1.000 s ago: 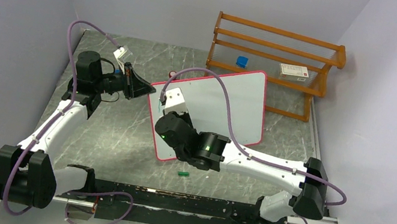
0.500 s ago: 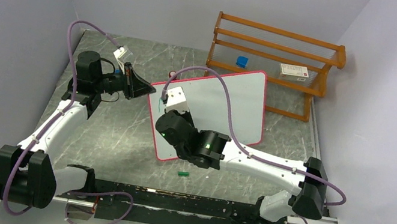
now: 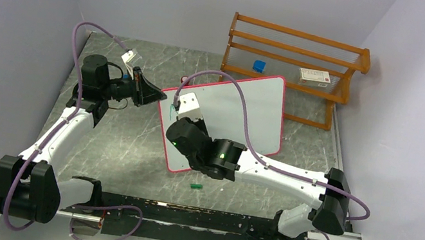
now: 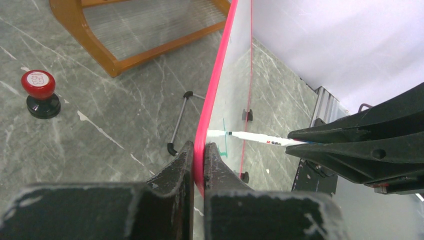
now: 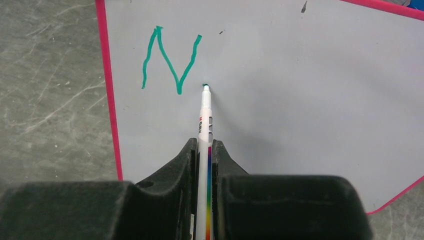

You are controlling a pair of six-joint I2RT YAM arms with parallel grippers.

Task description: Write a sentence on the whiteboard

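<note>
Top external: large white rectangular whiteboard with thin pink-red rim (image 3: 244,109) stands tilted in the middle of the grey marbled surface (image 3: 127,145). Its near-left part is hidden by the right arm. Left gripper (image 3: 150,94) sits at the board's left edge, jaws hard to make out here. Right gripper (image 3: 176,110) is tucked under its white camera block over the board's left part; writing too small to read. Orange wooden rack (image 3: 293,49) is just behind the board's far right corner. Small green cap (image 3: 196,186) lies near the board's near edge, apart. Open surface left of the board.

Left wrist: board seen edge-on. Left gripper (image 4: 198,150) narrow, clamped on the pink rim. Thin white marker (image 4: 250,136) reaches the board face; right gripper (image 4: 300,141) cut off at the frame's right. Red-topped round knob on black base (image 4: 39,90) well apart.

Right wrist: right gripper (image 5: 204,147) pinches the marker (image 5: 205,112), tip on the board just right of the green letter N (image 5: 170,60) near the left rim. Bare white board to the right, far corner cut off.
</note>
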